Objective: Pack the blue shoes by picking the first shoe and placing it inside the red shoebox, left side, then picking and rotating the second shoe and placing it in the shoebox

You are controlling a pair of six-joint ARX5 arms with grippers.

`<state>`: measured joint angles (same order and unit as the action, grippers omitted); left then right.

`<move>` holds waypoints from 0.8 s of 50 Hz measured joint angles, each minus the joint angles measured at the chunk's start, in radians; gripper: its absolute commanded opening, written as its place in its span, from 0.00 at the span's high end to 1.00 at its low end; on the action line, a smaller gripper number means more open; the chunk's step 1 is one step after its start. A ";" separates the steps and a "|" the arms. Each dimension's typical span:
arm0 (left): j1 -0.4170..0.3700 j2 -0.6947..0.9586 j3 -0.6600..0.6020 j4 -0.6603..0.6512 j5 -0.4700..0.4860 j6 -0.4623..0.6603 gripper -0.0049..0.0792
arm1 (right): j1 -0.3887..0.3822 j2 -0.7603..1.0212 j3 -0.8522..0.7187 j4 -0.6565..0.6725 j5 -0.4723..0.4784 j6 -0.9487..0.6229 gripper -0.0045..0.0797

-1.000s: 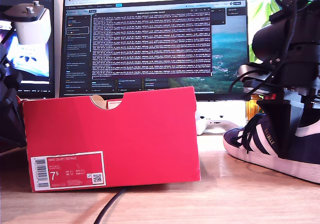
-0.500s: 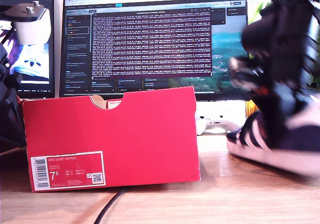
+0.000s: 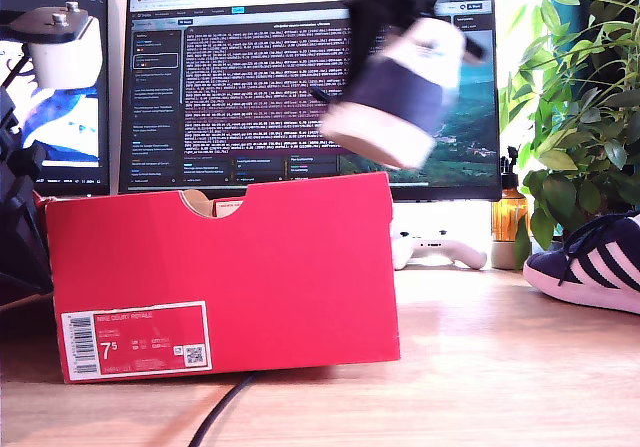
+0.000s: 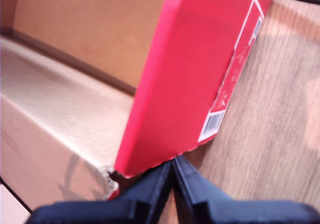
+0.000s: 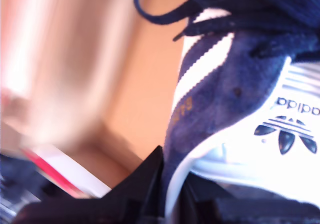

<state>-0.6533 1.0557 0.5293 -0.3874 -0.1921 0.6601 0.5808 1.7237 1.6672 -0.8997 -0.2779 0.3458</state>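
Note:
The red shoebox stands on the wooden desk at the exterior view's left, its notch and barcode label facing the camera. One blue shoe hangs blurred in the air above the box's end toward the exterior view's right. My second gripper is shut on this blue shoe at its collar, beside the white tongue. The other blue shoe rests on the desk at the exterior view's right edge. My first gripper is shut on nothing, just above a corner of the red shoebox, whose visible inside holds nothing.
A large monitor stands behind the box. A plant, an amber bottle and a white controller sit at the back on the exterior view's right. A black cable runs from under the box.
The arm has lifted one shoe off the desk at the exterior view's right and swung it up and left above the box. The other shoe and the plant now show.

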 measured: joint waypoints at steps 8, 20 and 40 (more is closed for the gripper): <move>0.000 0.000 0.000 0.000 0.000 0.000 0.96 | 0.046 0.000 0.000 0.118 -0.001 0.111 0.96; 0.000 0.000 0.000 0.001 0.000 0.000 0.96 | 0.106 0.019 0.000 0.206 -0.002 0.208 0.96; 0.000 0.000 0.000 0.002 0.000 0.000 0.96 | 0.188 0.241 0.000 0.278 -0.010 0.311 0.96</move>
<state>-0.6533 1.0557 0.5293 -0.3855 -0.1921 0.6598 0.7685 1.9644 1.6672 -0.6212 -0.2874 0.6563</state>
